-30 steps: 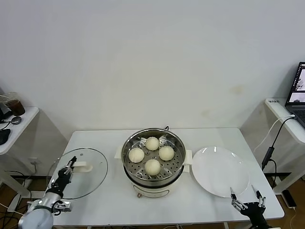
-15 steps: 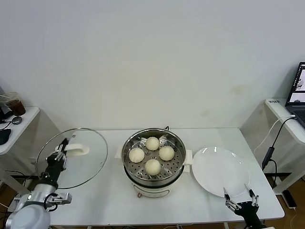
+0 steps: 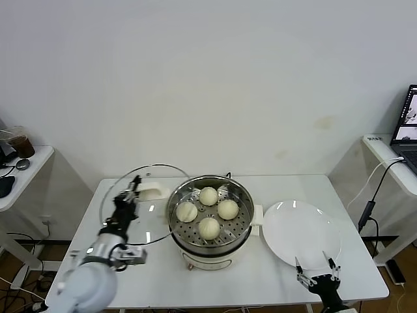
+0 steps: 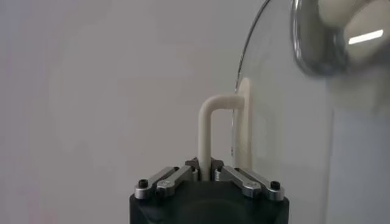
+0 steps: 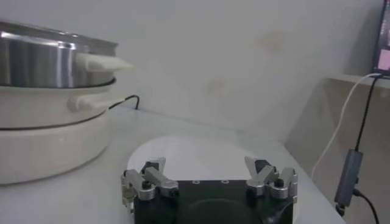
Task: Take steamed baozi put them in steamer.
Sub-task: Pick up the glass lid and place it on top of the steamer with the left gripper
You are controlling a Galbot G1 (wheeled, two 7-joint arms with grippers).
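**Q:** What is the main hazard at this stage?

**A:** The round clear glass lid with a white loop handle [image 3: 144, 203] is held tilted in the air, just left of the round shiny stainless-steel steamer with white side handles and a white base [image 3: 210, 222]. The likely failure is the lid rim striking the steamer's left rim or left side handle. The cause would be a sideways approach made while the lid is not level. A second hazard is slip: the grip is on a thin handle loop, and a wide glass disc hanging off it can rotate in the jaws.

**Q:** Could the food be disturbed?

**A:** Yes. All four small round cream-white steamed baozi [image 3: 208, 227] already sit on the perforated tray inside the steamer. A lid lowered at an angle could press the left bun. The flat white round plate [image 3: 301, 233], right of the steamer, is bare.

**Q:** How is the left arm posed?

**A:** The left gripper [image 4: 209, 175] is raised above the white table [image 3: 159, 274], left of the steamer. Its jaws are clamped together on the lid's handle, with the disc standing edge-on to the wrist.

**Q:** And the right arm?

**A:** The right gripper [image 5: 209, 182] waits low at the near edge of the table, near the plate. Its jaws stand apart and hold nothing.
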